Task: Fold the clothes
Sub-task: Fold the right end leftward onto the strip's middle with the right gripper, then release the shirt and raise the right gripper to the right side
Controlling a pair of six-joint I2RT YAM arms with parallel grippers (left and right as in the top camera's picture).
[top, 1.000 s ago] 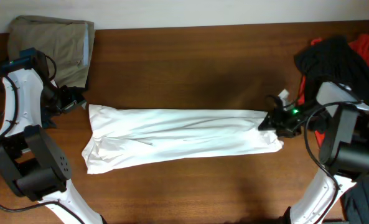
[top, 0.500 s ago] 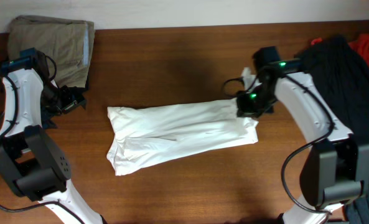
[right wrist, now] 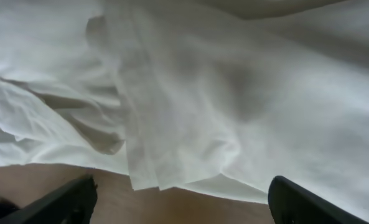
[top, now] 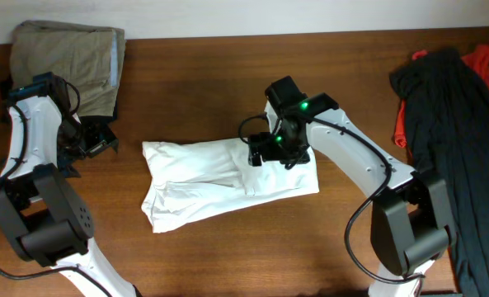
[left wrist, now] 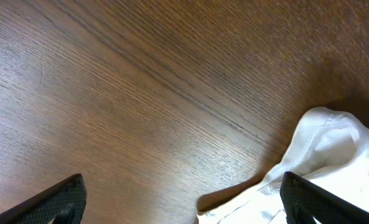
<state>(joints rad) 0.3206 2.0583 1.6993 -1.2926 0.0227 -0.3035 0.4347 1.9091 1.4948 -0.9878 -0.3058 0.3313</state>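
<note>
A white garment point(top: 196, 177) lies on the brown table point(top: 219, 74), its right end folded over to the left so it is shorter. My right gripper point(top: 266, 150) hovers over the folded right part, jaws open. In the right wrist view point(right wrist: 181, 205) the fingers are wide apart above the white cloth point(right wrist: 203, 93), with bare table between them. My left gripper point(top: 98, 142) is open and empty just left of the garment. In the left wrist view point(left wrist: 181, 208) only the cloth's corner point(left wrist: 333, 146) shows at the right.
A folded khaki garment point(top: 71, 54) lies at the back left corner. A pile of black and red clothes point(top: 446, 91) lies at the right edge and runs down that side.
My right gripper has swept left from the table's right side, carrying the garment's right end over the middle. The garment got shorter. The left arm barely moved.
</note>
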